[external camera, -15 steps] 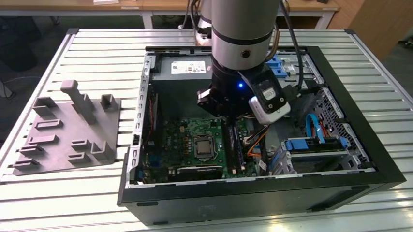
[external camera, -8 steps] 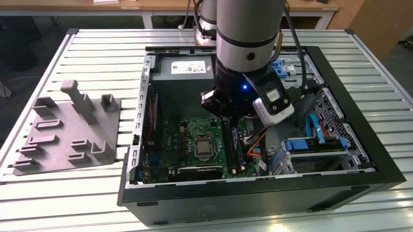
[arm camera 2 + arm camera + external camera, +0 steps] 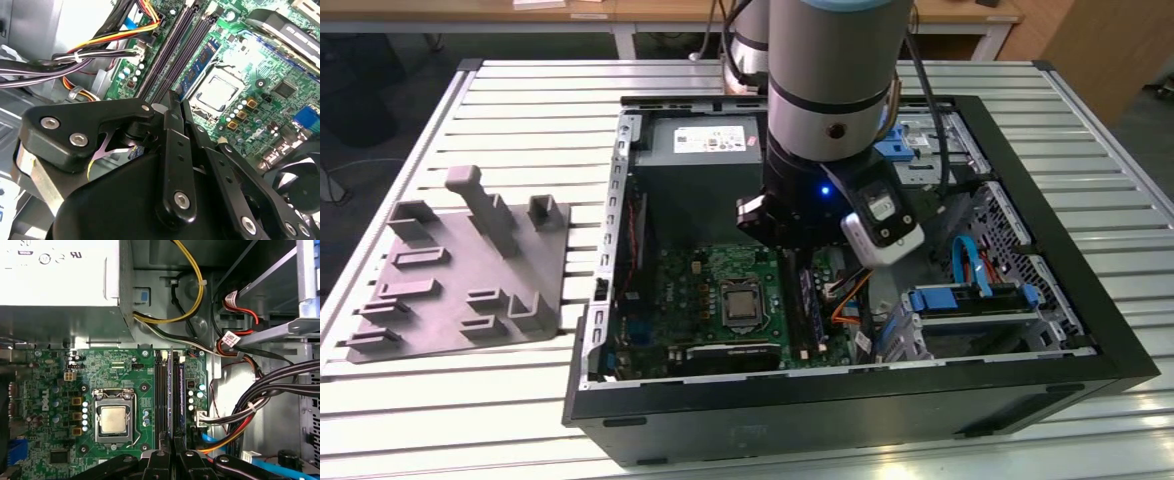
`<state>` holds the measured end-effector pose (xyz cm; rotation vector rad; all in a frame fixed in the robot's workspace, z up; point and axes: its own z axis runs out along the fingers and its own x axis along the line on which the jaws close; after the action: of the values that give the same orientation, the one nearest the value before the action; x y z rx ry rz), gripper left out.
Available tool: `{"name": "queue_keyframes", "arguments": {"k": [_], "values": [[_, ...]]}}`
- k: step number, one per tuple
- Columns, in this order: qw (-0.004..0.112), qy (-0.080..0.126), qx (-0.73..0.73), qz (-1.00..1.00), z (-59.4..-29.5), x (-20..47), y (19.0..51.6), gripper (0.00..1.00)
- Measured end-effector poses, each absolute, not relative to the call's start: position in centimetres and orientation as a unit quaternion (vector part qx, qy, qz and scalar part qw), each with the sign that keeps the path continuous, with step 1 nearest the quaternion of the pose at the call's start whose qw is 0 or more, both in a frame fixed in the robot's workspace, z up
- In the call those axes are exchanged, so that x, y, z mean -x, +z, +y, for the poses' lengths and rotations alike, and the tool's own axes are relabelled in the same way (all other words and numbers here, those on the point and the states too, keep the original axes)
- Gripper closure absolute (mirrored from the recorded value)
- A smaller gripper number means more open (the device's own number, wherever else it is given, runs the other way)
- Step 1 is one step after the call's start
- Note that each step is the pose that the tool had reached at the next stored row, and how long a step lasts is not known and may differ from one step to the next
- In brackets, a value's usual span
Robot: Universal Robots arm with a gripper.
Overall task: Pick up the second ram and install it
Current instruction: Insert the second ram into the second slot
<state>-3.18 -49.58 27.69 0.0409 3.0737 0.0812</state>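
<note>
In the first wrist view the second ram [image 3: 170,390] shows edge-on as a thin dark strip over the memory slots of the green motherboard [image 3: 120,370]. My gripper [image 3: 170,444] is shut on its near end, one black finger on each side. An identical stick with blue-labelled chips [image 3: 179,395] stands in the neighbouring slot, right beside it. In the second wrist view the closed fingertips [image 3: 172,100] sit at the end of the slot rows, with the second ram [image 3: 200,65] just past them. In the exterior view the arm's wrist [image 3: 834,200] reaches down into the open computer case [image 3: 1067,300].
A processor socket [image 3: 113,419] lies beside the slots. Bundles of black, red and yellow cables [image 3: 260,390] crowd the other side, and the power supply [image 3: 60,275] is beyond the board. A grey moulded tray [image 3: 460,270] rests on the slatted table at the exterior view's left.
</note>
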Motion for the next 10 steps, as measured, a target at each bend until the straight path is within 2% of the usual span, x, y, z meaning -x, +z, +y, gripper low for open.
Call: {"name": "queue_keyframes", "arguments": {"k": [10], "values": [[0.033,0.026,-0.007,0.999,-49.58,2.88,26.94,0.86]]}}
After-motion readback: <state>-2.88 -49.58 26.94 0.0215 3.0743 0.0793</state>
